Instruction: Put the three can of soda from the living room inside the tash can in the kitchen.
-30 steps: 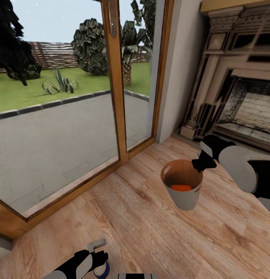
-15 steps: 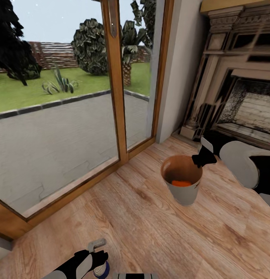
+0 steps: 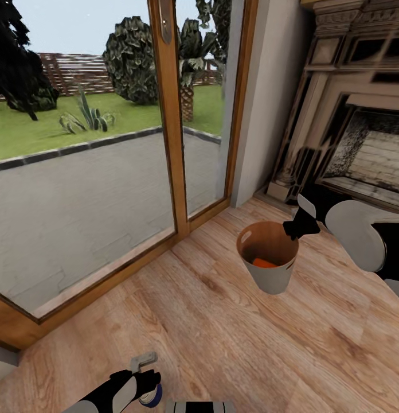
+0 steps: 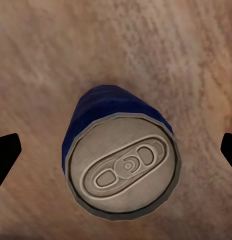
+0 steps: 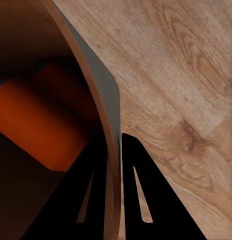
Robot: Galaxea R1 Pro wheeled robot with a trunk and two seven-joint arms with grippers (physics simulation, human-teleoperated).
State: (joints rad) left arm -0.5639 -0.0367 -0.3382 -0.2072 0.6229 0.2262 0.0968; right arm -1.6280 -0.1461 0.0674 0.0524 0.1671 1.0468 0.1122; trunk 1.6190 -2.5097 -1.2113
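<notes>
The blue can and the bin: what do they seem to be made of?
The blue can looks like metal: dull silvery top with a pull tab, glossy blue wall. The bin seems thin sheet metal or plastic: glossy copper-brown inside, matte pale grey outside, thin rim.

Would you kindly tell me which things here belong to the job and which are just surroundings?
Job:
- blue can between the left gripper fingers
- bin, rim pinched by the right gripper
- orange can inside it

Surroundings:
- fireplace
- glass door
- wood floor
</notes>
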